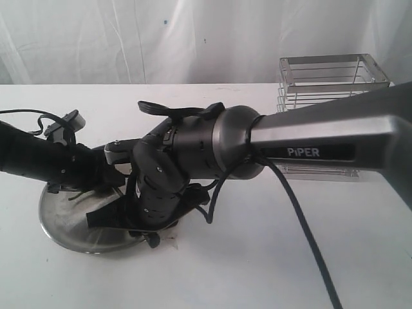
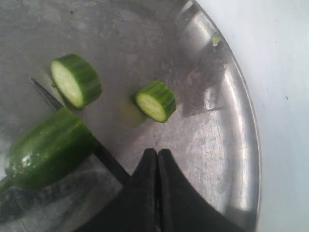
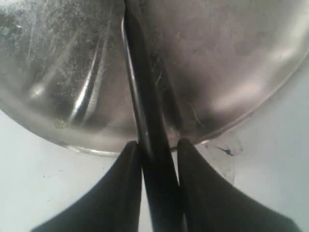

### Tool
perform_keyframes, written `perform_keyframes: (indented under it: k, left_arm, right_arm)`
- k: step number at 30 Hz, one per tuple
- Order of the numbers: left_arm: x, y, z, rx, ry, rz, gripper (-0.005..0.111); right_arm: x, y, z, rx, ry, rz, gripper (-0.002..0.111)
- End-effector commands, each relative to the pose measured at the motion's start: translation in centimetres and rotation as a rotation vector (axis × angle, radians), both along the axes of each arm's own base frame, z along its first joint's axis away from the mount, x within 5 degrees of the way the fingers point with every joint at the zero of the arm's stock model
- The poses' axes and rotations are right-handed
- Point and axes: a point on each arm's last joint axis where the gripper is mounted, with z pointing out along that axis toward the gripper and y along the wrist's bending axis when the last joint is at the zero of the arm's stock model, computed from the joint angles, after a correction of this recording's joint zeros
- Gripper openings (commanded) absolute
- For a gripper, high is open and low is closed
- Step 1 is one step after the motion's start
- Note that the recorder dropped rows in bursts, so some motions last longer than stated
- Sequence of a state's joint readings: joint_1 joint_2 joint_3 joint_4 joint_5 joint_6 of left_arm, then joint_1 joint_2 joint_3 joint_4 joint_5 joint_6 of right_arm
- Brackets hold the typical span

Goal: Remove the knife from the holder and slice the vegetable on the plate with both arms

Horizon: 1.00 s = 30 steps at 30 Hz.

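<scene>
On one steel plate point(image 2: 231, 145), two cut discs point(image 2: 76, 79) lie beside one vegetable stub point(image 2: 46, 154); right fingers point(image 3: 123, 193) open around one knife point(image 3: 149, 121), left fingers point(image 2: 142, 193) pressed together.

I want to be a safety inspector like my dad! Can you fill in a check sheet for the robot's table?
Surface: white table, plain.
Job's things: plate sits on the table. The vegetable lies on it, with two cut pieces nearby. The knife has its blade at the vegetable's cut end. The holder stands at the back, apart from the plate.
Clutter: tiny green crumb on the plate's rim.
Grippers: left gripper has its fingers shut on nothing, above the plate. The right gripper has its fingers opening around the knife.
Cables: black cable hangs from the right arm.
Surroundings: white curtain behind.
</scene>
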<state>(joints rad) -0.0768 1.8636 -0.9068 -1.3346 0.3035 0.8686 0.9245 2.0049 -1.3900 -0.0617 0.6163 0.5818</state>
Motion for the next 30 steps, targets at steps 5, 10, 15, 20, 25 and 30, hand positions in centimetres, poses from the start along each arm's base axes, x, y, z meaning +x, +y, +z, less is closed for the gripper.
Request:
perform_keyframes:
  k: [5,10,15,20,25,30]
  left_arm:
    - [-2.2,0.4,-3.4,0.151,0.093,-0.167,0.000]
    - [-3.3,0.7,-4.2,0.168,0.139,-0.154,0.000]
    - [-4.1,0.7,-4.6,0.159,0.176,-0.150,0.000]
    - [-4.4,0.5,-4.6,0.135,0.191,-0.184,0.000]
    - [-4.0,0.4,-4.1,0.112,0.177,-0.151,0.000]
    - [-2.4,0.0,-1.4,0.081,0.079,-0.161,0.000]
  right_arm:
    - [2.5,0.0,1.5,0.120,-0.143,-0.029,0.000]
    - [2.4,-0.5,1.3,0.061,-0.140,-0.015,0.000]
    - [2.2,-0.9,1.1,0.010,-0.113,-0.017,0.000]
    - [2.1,-1.4,2.0,-0.029,-0.129,-0.005,0.000]
    - [2.0,-1.5,2.9,-0.007,-0.148,-0.005,0.000]
    - [2.1,-1.4,2.9,0.000,-0.152,-0.003,0.000]
